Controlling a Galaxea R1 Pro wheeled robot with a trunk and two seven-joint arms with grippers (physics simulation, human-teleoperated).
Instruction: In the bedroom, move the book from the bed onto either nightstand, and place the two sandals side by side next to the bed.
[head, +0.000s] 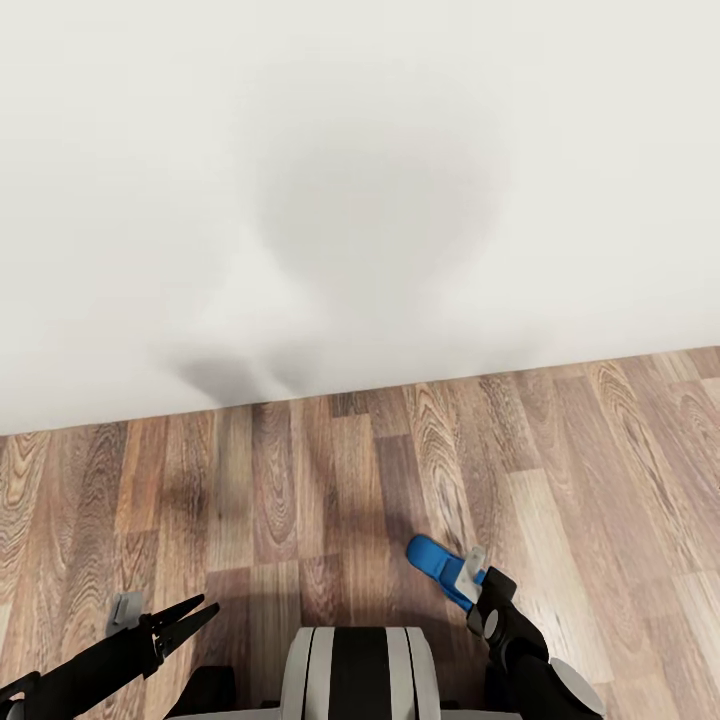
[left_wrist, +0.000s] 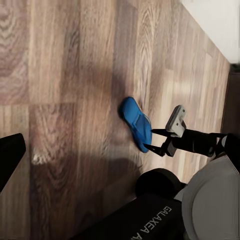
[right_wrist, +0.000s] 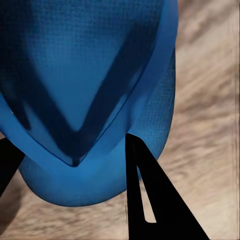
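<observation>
One sandal (right_wrist: 95, 95) sits between the jaws of our right gripper (head: 478, 588), the two dark fingers (right_wrist: 150, 200) apart over its blue sole on either side, so the jaws are wide open and not yet holding it. In the right wrist view the V of its strap fills most of the frame, with wood grain blurred behind. From the head view we see the sandal (head: 437, 565) sticking out ahead of the gripper, on the floor (head: 300, 480), just in front of our trunk (head: 358, 672). The left wrist view shows the same sandal (left_wrist: 136, 122) with the right gripper (left_wrist: 159, 141) at one end of it.

Our left gripper (head: 195, 618) holds nothing; its two fingers taper close together with a slim gap between the tips, low over the planks.

We count one sandal, two grippers. A white wall (head: 360, 180) rises beyond the floor, carrying soft shadows.
</observation>
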